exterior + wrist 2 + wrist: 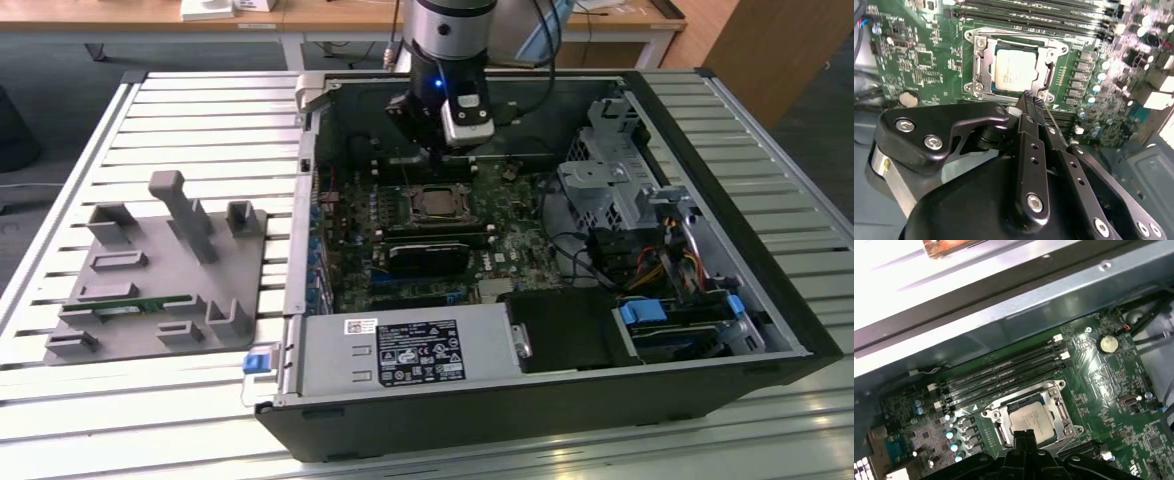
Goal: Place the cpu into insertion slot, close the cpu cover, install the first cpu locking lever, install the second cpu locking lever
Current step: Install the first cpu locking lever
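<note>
cpu (1015, 70) sits in slot (970, 36), cover (1055, 52) down over it, so we judge it ready for locking | claw (1032, 98) closed, tips at cover's rim, 12 o'clock of cpu in exterior view

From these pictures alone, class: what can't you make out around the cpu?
First wrist view: the gripper hides the near edge of the cpu.
Second wrist view: the gripper hides part of the cpu cover.
Exterior view: the cpu cover is too small to tell if it is latched.
</note>
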